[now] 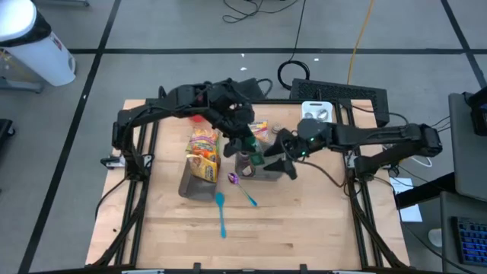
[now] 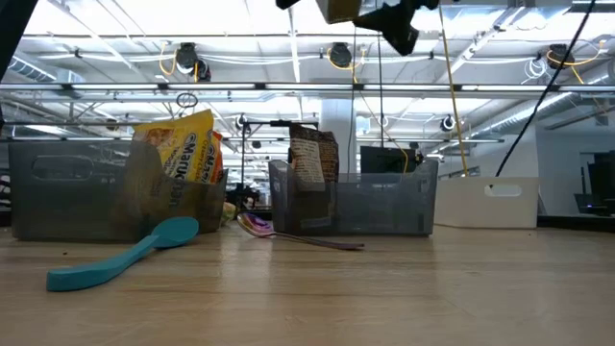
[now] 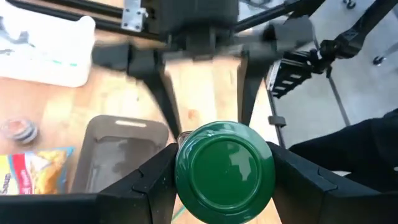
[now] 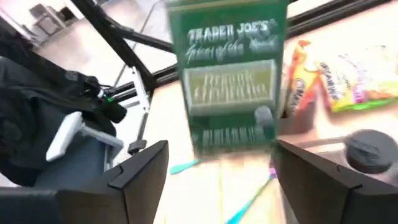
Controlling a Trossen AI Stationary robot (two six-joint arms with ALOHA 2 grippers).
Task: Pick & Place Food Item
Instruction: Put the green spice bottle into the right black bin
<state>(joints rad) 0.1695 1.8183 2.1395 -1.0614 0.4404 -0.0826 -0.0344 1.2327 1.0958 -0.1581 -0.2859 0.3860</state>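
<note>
Desk (image 1: 304, 228) is pale wood, matt, visible grain. Bins (image 2: 384, 207) look like translucent smoky plastic; teal spoon (image 2: 120, 255) is smooth matt plastic. Jar lid (image 3: 225, 171) is glossy green plastic, and the noodle packet (image 1: 204, 148) is shiny printed film.

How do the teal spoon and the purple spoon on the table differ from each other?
The teal spoon looks longer and thicker than the purple spoon, which has a thin handle. In the high view the teal spoon lies almost straight toward the table's front, while the purple spoon lies slanted, closer to the grey bin. Both rest flat on the wooden table, untouched by any gripper.
</note>
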